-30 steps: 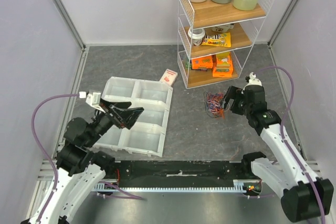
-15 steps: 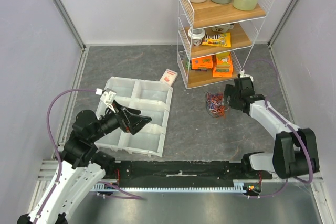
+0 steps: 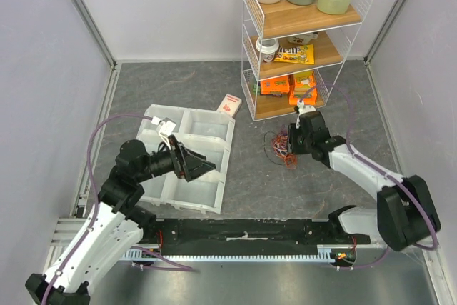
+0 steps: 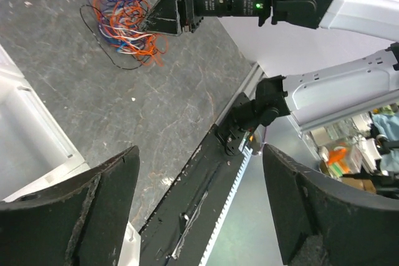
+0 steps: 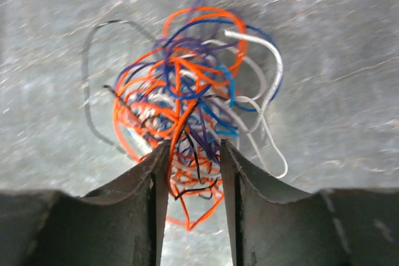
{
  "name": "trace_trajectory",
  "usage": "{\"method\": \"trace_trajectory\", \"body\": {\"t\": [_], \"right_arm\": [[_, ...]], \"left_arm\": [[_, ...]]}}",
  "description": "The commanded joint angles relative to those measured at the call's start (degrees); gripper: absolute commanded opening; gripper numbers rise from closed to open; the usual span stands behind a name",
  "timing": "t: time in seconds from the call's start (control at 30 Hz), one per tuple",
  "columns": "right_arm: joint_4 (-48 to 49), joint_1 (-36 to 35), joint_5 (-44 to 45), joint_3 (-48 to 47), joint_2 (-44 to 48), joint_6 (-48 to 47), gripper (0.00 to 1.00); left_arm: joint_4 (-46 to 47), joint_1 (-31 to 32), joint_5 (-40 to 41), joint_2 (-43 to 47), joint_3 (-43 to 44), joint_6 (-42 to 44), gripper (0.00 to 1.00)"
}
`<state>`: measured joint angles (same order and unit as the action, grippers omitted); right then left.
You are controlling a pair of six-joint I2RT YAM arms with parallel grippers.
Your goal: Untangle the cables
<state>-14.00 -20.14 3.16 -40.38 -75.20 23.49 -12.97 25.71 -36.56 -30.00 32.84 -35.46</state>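
The cables (image 3: 280, 146) are a small tangle of orange, blue, purple, white and black wires on the grey floor in front of the shelf rack. My right gripper (image 3: 290, 141) is low at the tangle's right side. In the right wrist view its fingers (image 5: 156, 172) stand a narrow gap apart, with a few orange and black strands of the cables (image 5: 193, 85) between them. My left gripper (image 3: 204, 167) hovers wide open over the white tray's right edge, holding nothing. The left wrist view shows the cables (image 4: 124, 29) far ahead of the left gripper (image 4: 201, 151).
A white compartment tray (image 3: 187, 116) lies at the left. The wire shelf rack (image 3: 300, 41) with bottles and snack packs stands right behind the tangle. A small red-and-white box (image 3: 229, 104) lies by the tray. The black rail (image 3: 243, 230) runs along the near edge.
My right gripper moved left onto the tangle, narrowed its jaws around some strands and pushed the tangle a little left. The left arm swung right over the tray.
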Motion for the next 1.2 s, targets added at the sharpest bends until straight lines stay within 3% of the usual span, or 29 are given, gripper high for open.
{"method": "trace_trajectory", "body": {"t": [0.0,0.03,0.2,0.33,0.4,0.53,0.63,0.87,0.97,1.17], "right_arm": [[2.04,-3.58,-6.22,4.86,8.39,2.53,0.43],[1.87,-3.94,-7.54,5.83,9.97,3.23,0.43],[1.69,-4.38,-13.78,9.88,16.39,5.95,0.19],[1.00,-4.47,-18.27,10.94,20.26,6.57,0.12],[-0.84,-4.47,-17.32,11.11,22.19,7.27,0.15],[-6.55,-4.47,-11.61,10.41,25.88,8.68,0.43],[-8.85,-4.47,-7.03,10.15,27.82,8.95,0.54],[-4.21,-4.47,-7.46,10.76,22.21,9.73,0.51],[-0.60,-4.47,-9.22,11.81,19.83,10.09,0.50],[1.34,-4.47,-10.28,12.52,18.94,10.00,0.47]], "left_arm": [[10.76,2.83,-3.09,-4.18,-2.96,-6.98,0.83],[11.47,4.76,-1.60,-5.58,-2.78,-6.73,0.83],[11.65,18.20,11.30,-17.78,2.48,-2.43,0.82],[11.04,26.22,20.98,-29.56,8.01,0.21,0.78],[10.95,27.54,24.23,-34.75,10.48,1.97,0.76],[11.48,27.64,30.30,-43.90,14.17,4.17,0.75],[12.17,27.64,33.39,-49.17,16.55,5.57,0.75],[11.75,27.63,36.28,-64.28,25.07,6.55,0.75],[10.25,26.93,38.47,-69.48,28.68,5.32,0.66],[7.35,26.84,38.67,-78.36,33.95,4.00,0.58]]}}
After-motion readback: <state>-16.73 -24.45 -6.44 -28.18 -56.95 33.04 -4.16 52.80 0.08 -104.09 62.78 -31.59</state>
